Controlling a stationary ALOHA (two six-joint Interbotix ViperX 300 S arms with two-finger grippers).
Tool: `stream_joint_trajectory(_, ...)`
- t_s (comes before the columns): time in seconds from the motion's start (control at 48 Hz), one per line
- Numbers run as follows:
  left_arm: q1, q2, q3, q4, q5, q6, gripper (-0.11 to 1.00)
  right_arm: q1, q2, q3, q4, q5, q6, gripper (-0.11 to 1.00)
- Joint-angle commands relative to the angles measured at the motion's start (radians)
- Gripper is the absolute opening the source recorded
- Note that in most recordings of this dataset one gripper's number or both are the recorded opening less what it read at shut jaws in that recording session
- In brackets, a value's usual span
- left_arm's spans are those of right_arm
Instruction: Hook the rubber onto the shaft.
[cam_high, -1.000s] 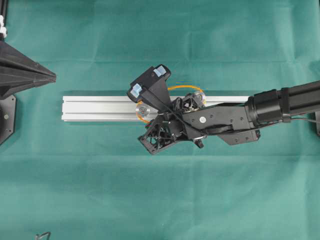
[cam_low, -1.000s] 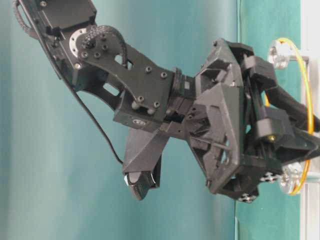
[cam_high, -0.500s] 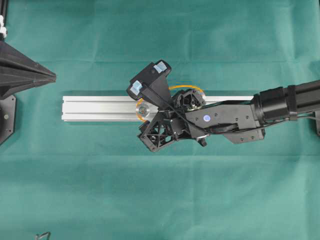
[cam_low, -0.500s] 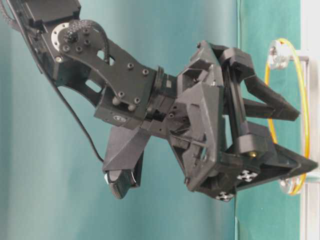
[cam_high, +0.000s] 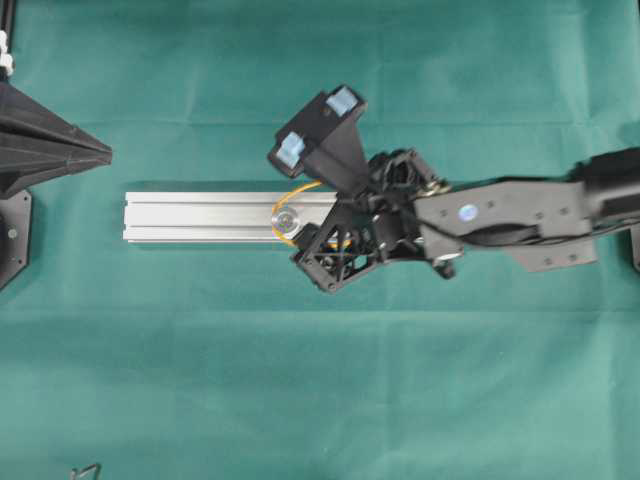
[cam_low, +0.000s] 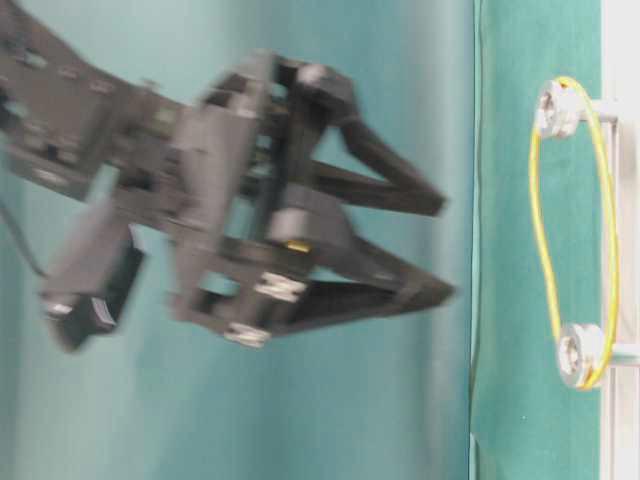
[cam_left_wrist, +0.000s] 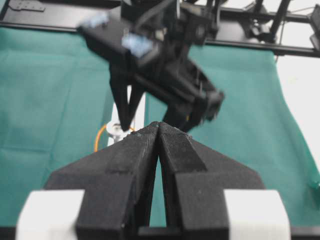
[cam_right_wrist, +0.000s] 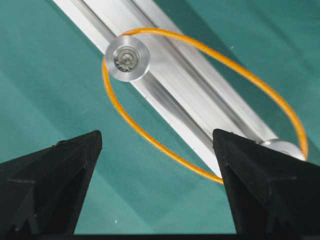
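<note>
The orange rubber (cam_right_wrist: 135, 125) is a stretched loop running round two silver shafts, one (cam_right_wrist: 127, 58) near the rail's middle and one (cam_right_wrist: 282, 147) partly behind my right finger. The table-level view shows the same rubber (cam_low: 540, 200) on both shafts (cam_low: 555, 105) (cam_low: 580, 352). My right gripper (cam_right_wrist: 156, 137) is open and holds nothing. It hangs clear of the rail, blurred in the table-level view (cam_low: 443, 248). My left gripper (cam_left_wrist: 159, 126) is shut and empty, off to the left (cam_high: 105, 152).
The silver aluminium rail (cam_high: 200, 215) lies across the green cloth (cam_high: 300, 380). The right arm (cam_high: 520, 210) reaches in from the right and covers the rail's right half. A small dark wire item (cam_high: 85, 470) lies at the bottom left.
My right gripper has opened wide, let go of the rubber and drawn up and away from the rail. The rubber now sits on both shafts by itself. The left arm has stayed still.
</note>
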Motion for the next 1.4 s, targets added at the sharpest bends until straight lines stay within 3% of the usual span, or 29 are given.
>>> stream_joint_trajectory(0.0, -0.003, 0.005, -0.012, 0.003, -0.006, 0.002, 0.0, 0.002, -0.066, -0.032, -0.005, 0.032, -0.018, 0.94)
stream_joint_trajectory(0.208, -0.003, 0.003, -0.014, 0.003, -0.006, 0.002, 0.0, 0.003, -0.107, -0.052, 0.002, 0.101, -0.064, 0.94)
stream_joint_trajectory(0.437, -0.003, 0.003, -0.014, 0.003, -0.005, 0.003, 0.0, 0.005, -0.109, -0.052, 0.002, 0.103, -0.072, 0.94)
stream_joint_trajectory(0.729, -0.003, -0.011, -0.014, 0.002, 0.032, 0.003, 0.0, 0.032, -0.153, 0.005, -0.002, 0.109, -0.123, 0.94)
stream_joint_trajectory(1.374, -0.003, -0.014, -0.014, 0.003, 0.089, 0.006, 0.0, 0.066, -0.505, 0.379, -0.008, 0.094, -0.183, 0.94)
